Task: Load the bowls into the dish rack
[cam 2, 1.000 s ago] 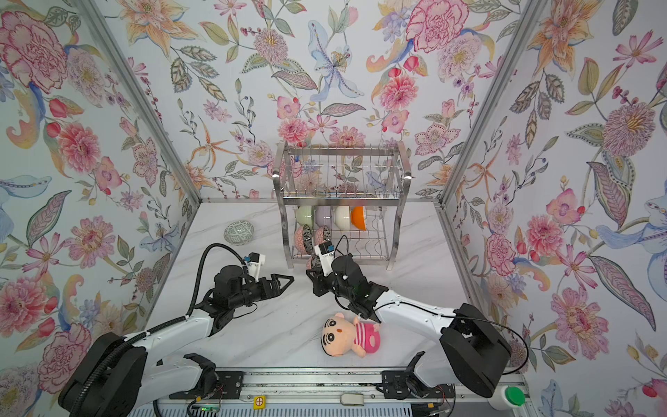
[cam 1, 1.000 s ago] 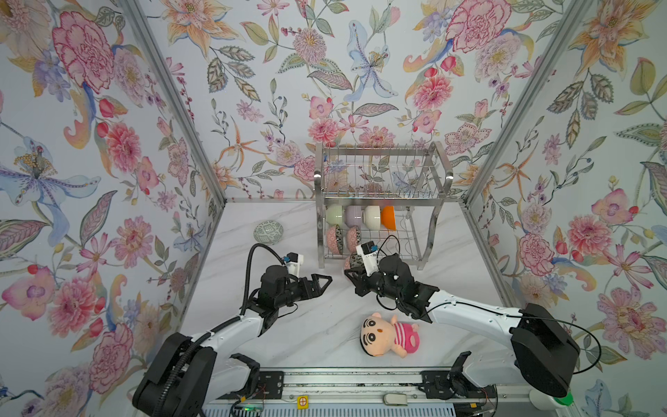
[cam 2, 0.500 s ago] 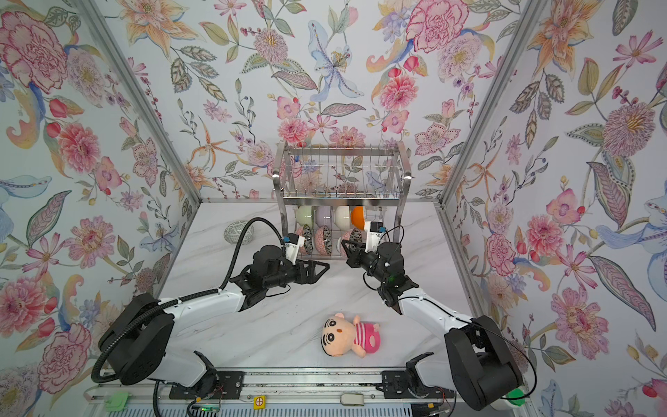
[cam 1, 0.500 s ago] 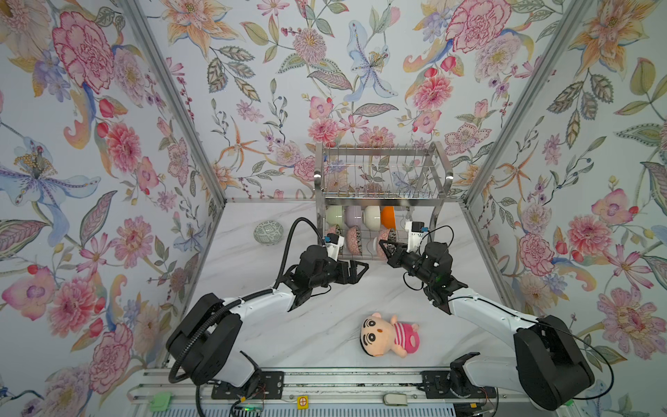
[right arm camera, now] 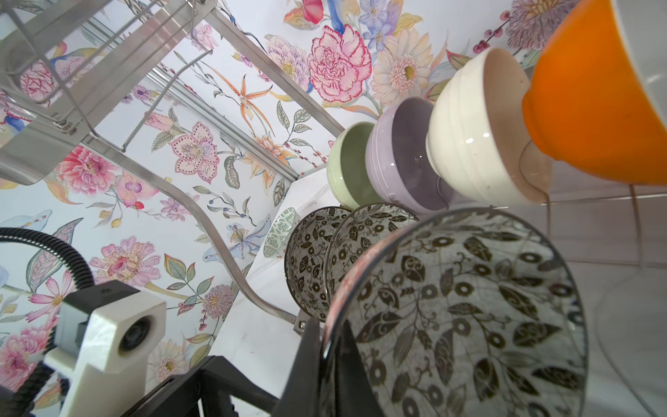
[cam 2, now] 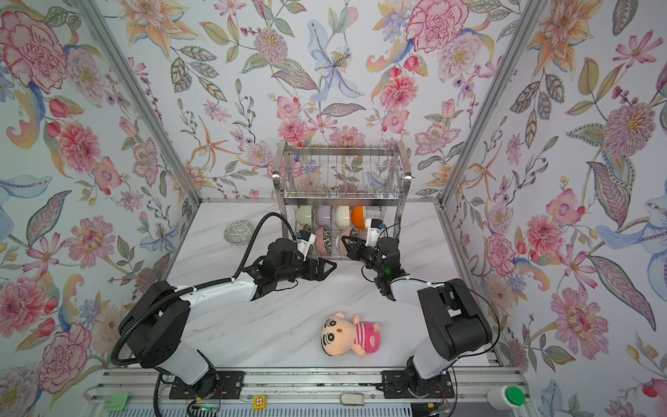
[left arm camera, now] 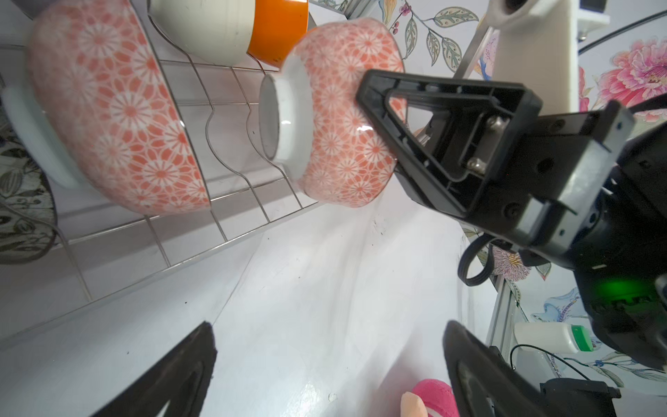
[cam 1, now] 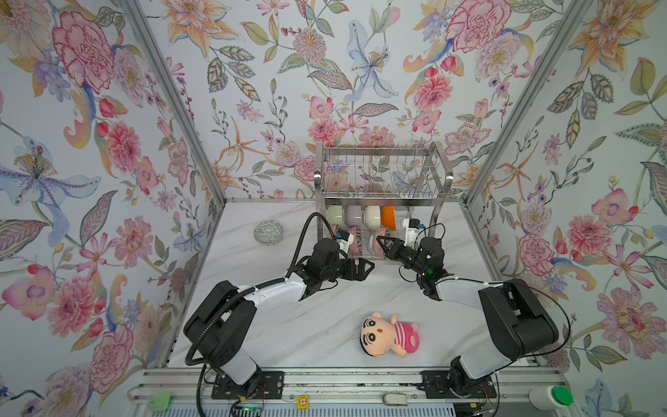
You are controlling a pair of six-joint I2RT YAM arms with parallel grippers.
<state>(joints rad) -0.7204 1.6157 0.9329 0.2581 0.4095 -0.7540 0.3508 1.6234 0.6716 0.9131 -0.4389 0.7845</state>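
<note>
Floral-papered walls enclose a white marbled tabletop. We are seating a bowl in the lower tier of the steel wire dish rack. The right gripper clamps the rim of a glossy leaf-patterned bowl at the wavy front slots. The left gripper hangs wide open and empty. Next, in our judgement: lower the bowl, release it, then fetch the green-patterned bowl off the table.

Two-tier wire dish rack upright. On edge in its lower tier, rear row: pale green bowl, lavender bowl, cream bowl, orange bowl. In front, two patterned bowls, pinkish outside, dark leafy inside; beside them a third patterned bowl, rim pinched by the right gripper. Left of the rack, apart, a green-patterned bowl
</note>
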